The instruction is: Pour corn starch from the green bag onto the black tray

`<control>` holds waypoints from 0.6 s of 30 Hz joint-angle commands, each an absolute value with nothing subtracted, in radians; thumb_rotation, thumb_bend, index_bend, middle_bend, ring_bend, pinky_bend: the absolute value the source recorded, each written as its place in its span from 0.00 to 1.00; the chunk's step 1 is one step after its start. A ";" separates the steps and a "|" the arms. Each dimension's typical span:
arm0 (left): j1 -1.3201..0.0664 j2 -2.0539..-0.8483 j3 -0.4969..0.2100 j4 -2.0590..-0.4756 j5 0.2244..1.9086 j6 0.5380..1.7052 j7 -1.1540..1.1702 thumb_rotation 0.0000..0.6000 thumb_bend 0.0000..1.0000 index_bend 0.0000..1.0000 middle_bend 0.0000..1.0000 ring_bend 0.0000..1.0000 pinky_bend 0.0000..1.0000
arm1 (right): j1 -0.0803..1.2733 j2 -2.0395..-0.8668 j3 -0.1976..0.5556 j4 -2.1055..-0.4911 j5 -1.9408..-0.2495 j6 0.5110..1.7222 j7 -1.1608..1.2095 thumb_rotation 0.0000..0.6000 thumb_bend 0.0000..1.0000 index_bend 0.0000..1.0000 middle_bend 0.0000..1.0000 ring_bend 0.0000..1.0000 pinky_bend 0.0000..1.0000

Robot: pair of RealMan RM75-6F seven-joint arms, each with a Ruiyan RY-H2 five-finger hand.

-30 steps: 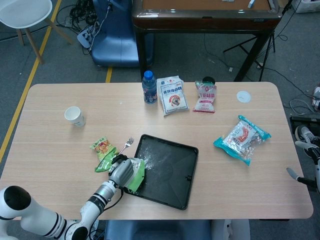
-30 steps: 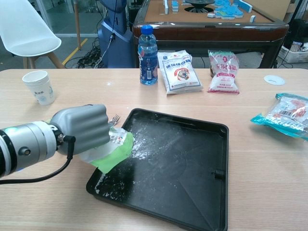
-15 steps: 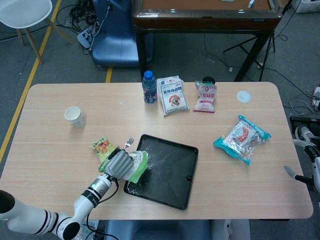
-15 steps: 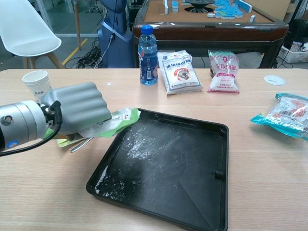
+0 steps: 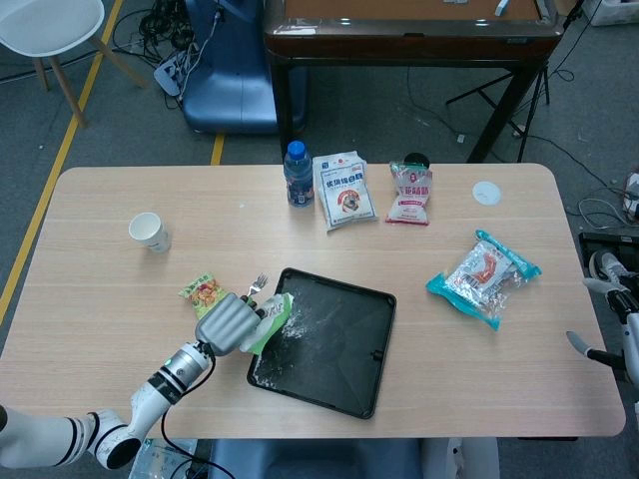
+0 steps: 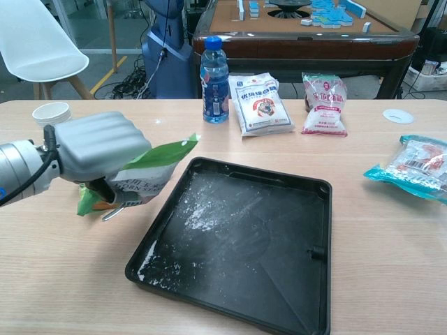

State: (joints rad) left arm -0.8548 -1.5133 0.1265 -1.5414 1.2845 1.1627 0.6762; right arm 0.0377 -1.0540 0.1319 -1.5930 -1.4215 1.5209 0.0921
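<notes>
Head view: the left hand [image 5: 226, 321] grasps the green bag [image 5: 270, 317] at the left edge of the black tray [image 5: 349, 359], which is dusted with white powder. Chest view: the fingers [image 6: 105, 136] wrap the bag above the table [image 6: 391, 237], beside the tray; the right hand's fingers cannot be made out.

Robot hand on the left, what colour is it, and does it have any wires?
The left hand is smooth matte grey with chunky ridged fingers. Its wrist is a silver cylinder with a thin black cable looping beside it. In the head view the arm is white with black bands.
</notes>
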 commanded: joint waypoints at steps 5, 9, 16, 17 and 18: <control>-0.778 -1.548 0.094 -1.407 1.389 1.171 0.392 1.00 0.43 0.43 0.57 0.55 0.81 | 0.037 -1.054 0.133 -1.593 -1.414 1.518 0.093 1.00 0.10 0.28 0.32 0.15 0.18; -0.742 -1.560 0.079 -1.372 1.399 1.182 0.278 1.00 0.43 0.43 0.57 0.55 0.81 | 0.038 -1.055 0.134 -1.589 -1.410 1.513 0.095 1.00 0.10 0.28 0.32 0.15 0.18; -0.691 -1.607 0.049 -1.274 1.422 1.206 0.115 1.00 0.43 0.43 0.57 0.55 0.81 | 0.044 -1.060 0.136 -1.583 -1.406 1.504 0.098 1.00 0.10 0.28 0.32 0.15 0.18; -0.686 -1.614 0.045 -1.259 1.424 1.207 0.096 1.00 0.43 0.43 0.57 0.55 0.81 | 0.044 -1.060 0.136 -1.583 -1.405 1.503 0.098 1.00 0.10 0.28 0.32 0.15 0.18; -0.681 -1.619 0.042 -1.245 1.426 1.207 0.078 1.00 0.43 0.43 0.57 0.55 0.81 | 0.044 -1.060 0.136 -1.583 -1.405 1.502 0.097 1.00 0.10 0.28 0.32 0.15 0.18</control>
State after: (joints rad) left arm -0.6993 -1.5998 0.0550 -1.2784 1.4160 1.2000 0.1143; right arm 0.0444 -1.0599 0.1363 -1.5827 -1.4045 1.5020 0.0973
